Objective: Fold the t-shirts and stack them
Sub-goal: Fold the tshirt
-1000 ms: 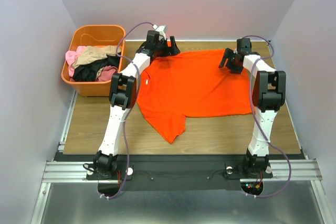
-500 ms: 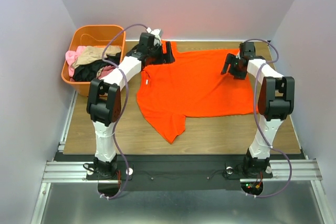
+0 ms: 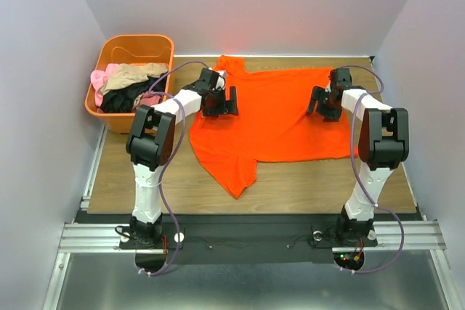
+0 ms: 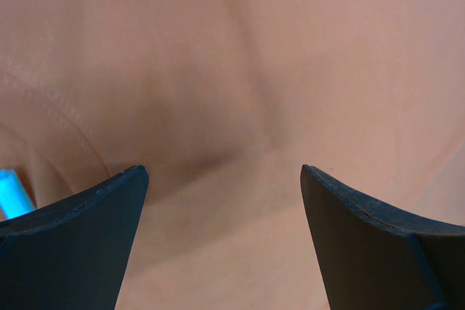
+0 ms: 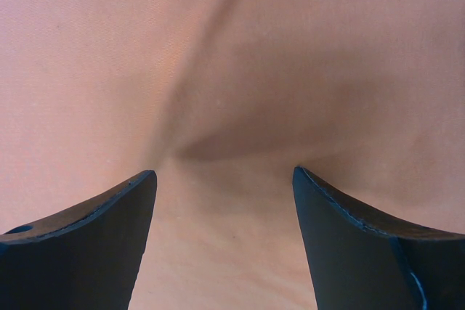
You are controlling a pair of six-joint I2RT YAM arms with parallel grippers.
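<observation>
A bright orange-red t-shirt (image 3: 272,121) lies spread on the wooden table (image 3: 131,172), one sleeve pointing to the near side and another at the far edge. My left gripper (image 3: 220,101) hovers low over the shirt's left part, jaws wide open. In the left wrist view only cloth (image 4: 240,70) shows between the fingertips of the left gripper (image 4: 225,179), with a seam at the left. My right gripper (image 3: 325,101) stands open over the shirt's far right part. A soft crease in the cloth (image 5: 218,56) runs just ahead of the right gripper (image 5: 224,176). Neither pinches any fabric.
An orange plastic tub (image 3: 116,49) stands at the back left, holding pink (image 3: 98,78), tan (image 3: 131,74) and black (image 3: 123,99) t-shirts. Grey walls close in on both sides. A metal rail (image 3: 254,234) runs along the near edge by the arm bases.
My left gripper has come back from the shirt's far left corner to lower over its left part, uncovering the far sleeve. The right gripper has shifted slightly nearer. Both stayed open.
</observation>
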